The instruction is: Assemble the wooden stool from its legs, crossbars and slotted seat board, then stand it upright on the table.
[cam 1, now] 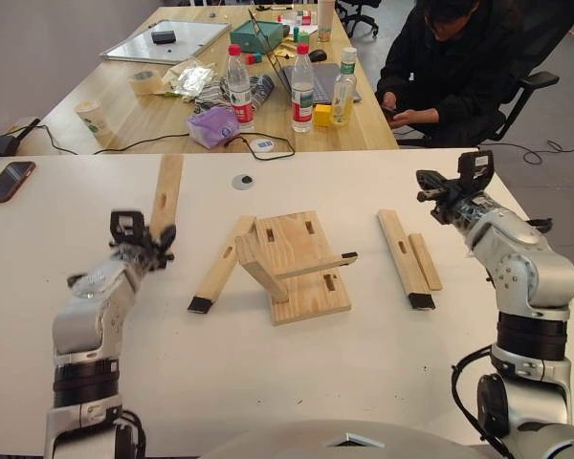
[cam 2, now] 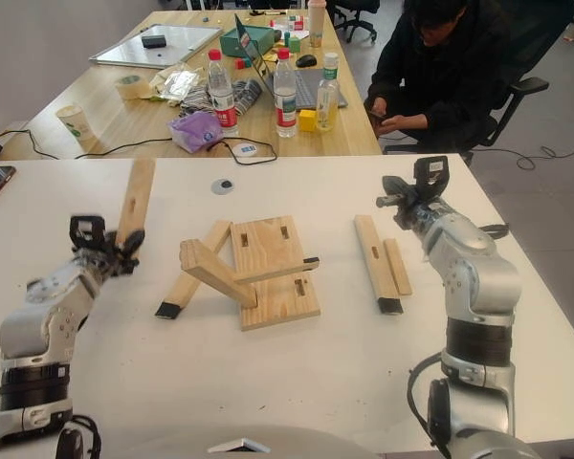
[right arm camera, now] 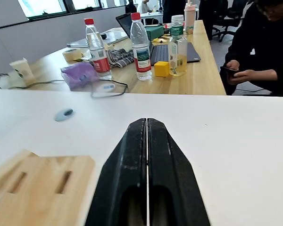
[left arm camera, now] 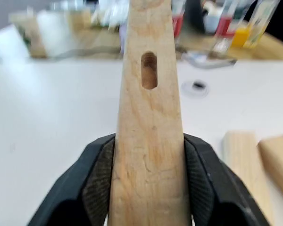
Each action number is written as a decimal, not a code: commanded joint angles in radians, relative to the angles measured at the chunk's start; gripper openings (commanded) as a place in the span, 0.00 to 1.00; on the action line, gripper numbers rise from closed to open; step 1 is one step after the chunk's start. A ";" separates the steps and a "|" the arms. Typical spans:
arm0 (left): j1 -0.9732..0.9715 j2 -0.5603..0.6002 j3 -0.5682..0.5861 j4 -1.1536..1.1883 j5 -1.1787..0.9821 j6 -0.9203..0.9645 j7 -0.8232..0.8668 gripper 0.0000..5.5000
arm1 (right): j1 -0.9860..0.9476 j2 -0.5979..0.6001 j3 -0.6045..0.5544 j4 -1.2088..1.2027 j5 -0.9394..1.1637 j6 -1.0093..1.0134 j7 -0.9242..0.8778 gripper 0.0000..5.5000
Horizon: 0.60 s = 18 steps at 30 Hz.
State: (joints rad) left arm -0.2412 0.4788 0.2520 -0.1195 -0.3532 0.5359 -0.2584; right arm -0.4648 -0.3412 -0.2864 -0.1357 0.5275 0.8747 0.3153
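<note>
The slotted seat board [cam 1: 311, 277] lies flat at the table's middle, with one leg [cam 1: 260, 266] and a thin crossbar [cam 1: 316, 264] propped on it. Another leg [cam 1: 220, 266] lies just left of the board. A leg [cam 1: 403, 256] and a short crossbar [cam 1: 425, 260] lie side by side to its right. My left gripper [cam 1: 142, 241] is shut on the near end of a slotted wooden leg [left arm camera: 150, 117] that points away toward the far left [cam 1: 166, 194]. My right gripper [cam 1: 429, 188] is shut and holds nothing, hovering above the table beyond the right-hand pieces.
A phone [cam 1: 7, 181] lies at the table's far left edge and a small round disc [cam 1: 242, 181] sits behind the seat board. The desk behind holds bottles [cam 1: 303, 89], a tape roll [cam 1: 145, 81], a cup [cam 1: 93, 118] and cables.
</note>
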 commanded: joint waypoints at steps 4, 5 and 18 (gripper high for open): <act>-0.369 -0.055 -0.013 -0.156 -0.438 0.073 -0.283 0.36 | -0.414 0.147 -0.229 0.161 0.666 0.371 -0.021 0.15; -0.402 -0.066 0.004 -0.162 -0.542 0.117 -0.300 0.36 | -0.455 0.144 -0.251 0.194 0.746 0.386 -0.021 0.17; -0.525 -0.007 0.055 -0.043 -1.057 0.385 -0.344 0.36 | -0.591 -0.015 -0.208 0.339 1.055 0.440 0.081 0.57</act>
State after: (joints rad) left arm -0.7596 0.4635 0.3161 -0.1647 -1.3882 0.8976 -0.5875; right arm -1.0582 -0.3314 -0.5204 0.2251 1.5590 1.2963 0.3729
